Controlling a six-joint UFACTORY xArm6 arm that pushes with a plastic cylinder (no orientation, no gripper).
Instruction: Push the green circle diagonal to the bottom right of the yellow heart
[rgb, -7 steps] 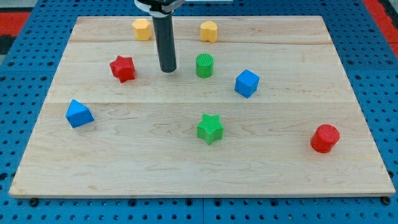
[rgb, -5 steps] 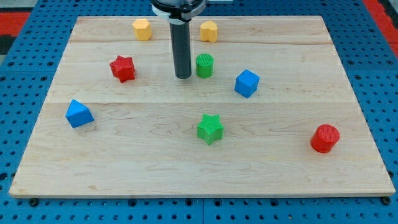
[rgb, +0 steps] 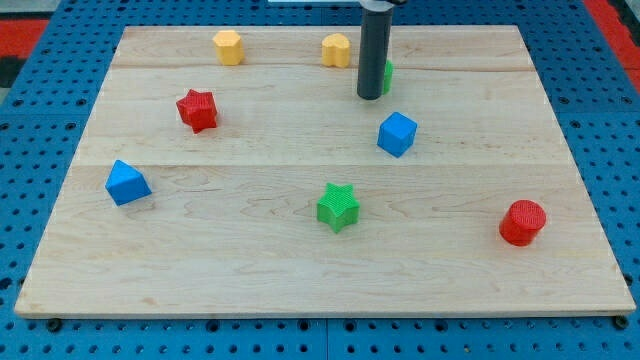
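Note:
The green circle is mostly hidden behind my rod; only a sliver shows on the rod's right side. It lies just to the lower right of the yellow heart, near the view's top. My tip rests on the board against the circle's lower left side, below and right of the heart.
A yellow hexagon sits at the top left, with a red star below it. A blue cube is just below my tip. A blue block lies at the left, a green star at the centre bottom, and a red circle at the lower right.
My tip swept right and up from the circle's left. The green circle moved up and right, from below the yellow heart to its lower right. Other blocks stayed put.

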